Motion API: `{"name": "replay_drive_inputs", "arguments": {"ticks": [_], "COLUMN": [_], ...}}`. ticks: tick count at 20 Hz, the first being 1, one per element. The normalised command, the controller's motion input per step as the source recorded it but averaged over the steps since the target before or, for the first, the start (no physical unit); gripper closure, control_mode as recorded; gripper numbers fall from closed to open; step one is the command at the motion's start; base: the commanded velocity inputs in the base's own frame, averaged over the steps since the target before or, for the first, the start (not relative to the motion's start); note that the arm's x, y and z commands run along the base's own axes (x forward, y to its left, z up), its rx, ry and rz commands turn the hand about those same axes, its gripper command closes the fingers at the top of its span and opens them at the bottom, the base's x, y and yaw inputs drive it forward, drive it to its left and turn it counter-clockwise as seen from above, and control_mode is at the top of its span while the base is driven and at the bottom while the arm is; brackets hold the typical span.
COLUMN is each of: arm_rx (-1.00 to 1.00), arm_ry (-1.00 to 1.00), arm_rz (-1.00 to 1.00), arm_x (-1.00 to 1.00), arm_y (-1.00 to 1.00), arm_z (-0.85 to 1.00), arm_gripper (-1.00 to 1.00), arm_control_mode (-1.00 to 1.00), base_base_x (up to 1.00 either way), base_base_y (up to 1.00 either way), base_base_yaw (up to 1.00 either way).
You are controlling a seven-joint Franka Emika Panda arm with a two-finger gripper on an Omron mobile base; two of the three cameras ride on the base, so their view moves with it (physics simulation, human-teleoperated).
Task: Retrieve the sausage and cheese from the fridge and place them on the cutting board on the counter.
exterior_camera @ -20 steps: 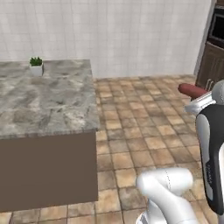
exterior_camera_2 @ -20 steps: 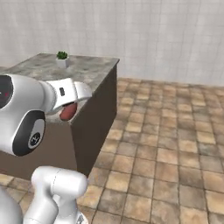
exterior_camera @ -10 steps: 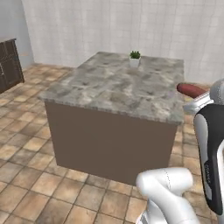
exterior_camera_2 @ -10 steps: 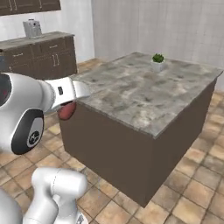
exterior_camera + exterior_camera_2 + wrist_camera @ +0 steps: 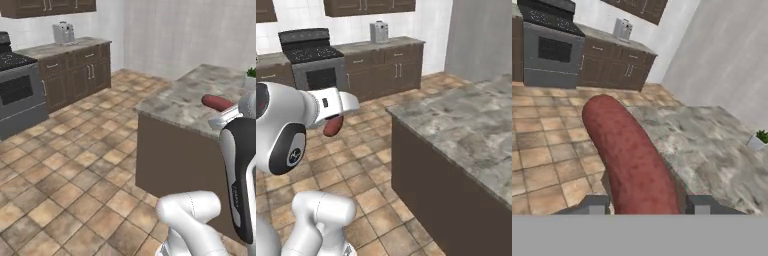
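Pincer (image 5: 646, 204) clamps sausage (image 5: 629, 155) (reddish-brown, rounded end, slightly curved) between fingertips.

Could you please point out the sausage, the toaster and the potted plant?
sausage (image 5: 629, 157): hand view, middle of its length.
toaster (image 5: 379, 31): right base view, its front face.
potted plant (image 5: 758, 139): hand view, its white pot.

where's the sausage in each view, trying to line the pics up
Left base view: sausage at right edge, mid-height, over the island counter.
Right base view: sausage left of centre, under the white hand.
Hand view: sausage fills the centre, held in the end effector.
Shared landmark: silver toaster on the far counter.
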Motion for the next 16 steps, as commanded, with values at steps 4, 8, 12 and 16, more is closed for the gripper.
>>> {"name": "replay_drive_inputs", "arguments": {"ticks": [4, 8, 12, 16], "arm_rx": [0.00, 0.00, 0.00, 0.00], "arm_ry": [0.00, 0.00, 0.00, 0.00], "arm_rz": [0.00, 0.00, 0.00, 0.00], "arm_x": [0.00, 0.00, 0.00, 0.00], "arm_y": [0.00, 0.00, 0.00, 0.00], "arm_z": [0.00, 0.00, 0.00, 0.00], "arm_gripper": [1.00, 1.00, 1.00, 1.00], "arm_control_mode": [1.00, 1.00, 1.00, 1.00], "base_base_x": [0.20, 0.19, 0.46, 1.00], "base_base_y": [0.58, 0.38, 0.24, 0.39], "base_base_yaw": [0.83, 0.91, 0.81, 0.11]}}
